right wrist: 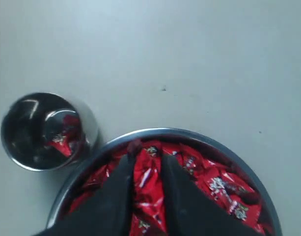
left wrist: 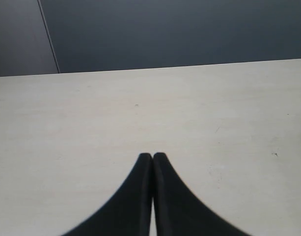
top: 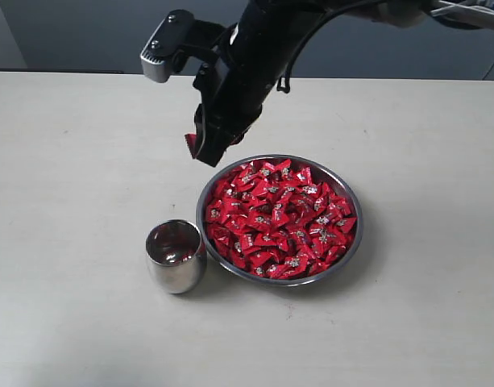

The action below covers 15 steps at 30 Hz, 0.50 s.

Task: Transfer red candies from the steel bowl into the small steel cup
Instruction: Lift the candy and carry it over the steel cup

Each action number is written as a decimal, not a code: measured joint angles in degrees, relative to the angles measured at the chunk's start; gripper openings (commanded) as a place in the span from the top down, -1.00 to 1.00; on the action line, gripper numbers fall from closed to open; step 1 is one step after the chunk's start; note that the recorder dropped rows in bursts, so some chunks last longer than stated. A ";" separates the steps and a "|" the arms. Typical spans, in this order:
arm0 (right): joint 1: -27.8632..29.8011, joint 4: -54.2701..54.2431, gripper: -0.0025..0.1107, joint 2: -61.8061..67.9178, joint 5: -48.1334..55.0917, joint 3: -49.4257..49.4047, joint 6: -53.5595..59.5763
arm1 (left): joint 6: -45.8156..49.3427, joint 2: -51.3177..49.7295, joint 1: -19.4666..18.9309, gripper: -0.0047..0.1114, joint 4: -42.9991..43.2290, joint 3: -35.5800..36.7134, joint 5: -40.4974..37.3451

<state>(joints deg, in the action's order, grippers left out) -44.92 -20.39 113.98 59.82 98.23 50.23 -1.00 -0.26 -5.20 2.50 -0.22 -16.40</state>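
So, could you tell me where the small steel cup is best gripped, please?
Probably by its rim, from straight above: the cup stands upright, mouth open, and its polished sides curve like an egg, so a side squeeze might slip. Pinch the wall on the side away from the bowl close beside it.

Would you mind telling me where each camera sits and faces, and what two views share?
Exterior: off the arms, looking down on the table, steel bowl and small steel cup; the right end effector shows.
Left wrist: on the left arm, facing across the table to a dark wall; the shut left end effector shows.
Right wrist: on the right arm, facing down; its end effector pinches a red candy.
Shared: exterior and right wrist both show bowl and cup.
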 measured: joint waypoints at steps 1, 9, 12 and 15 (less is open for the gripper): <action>-0.30 -0.12 0.97 0.64 1.12 0.70 0.09 | 0.00 0.00 0.00 0.91 0.00 0.00 0.00; -4.73 -0.64 0.97 6.06 9.24 4.93 3.28 | 0.00 0.00 0.00 0.91 0.00 0.00 0.00; -6.81 -0.64 0.97 6.60 9.48 5.08 3.66 | 0.00 0.00 0.00 0.91 0.00 0.00 0.00; -8.24 -0.64 0.97 6.74 9.60 5.08 3.79 | 0.00 0.00 0.00 0.91 0.00 0.00 0.00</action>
<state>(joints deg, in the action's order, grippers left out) -53.16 -21.03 120.72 69.43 103.30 54.02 -1.00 -0.26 -5.20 2.50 -0.22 -16.40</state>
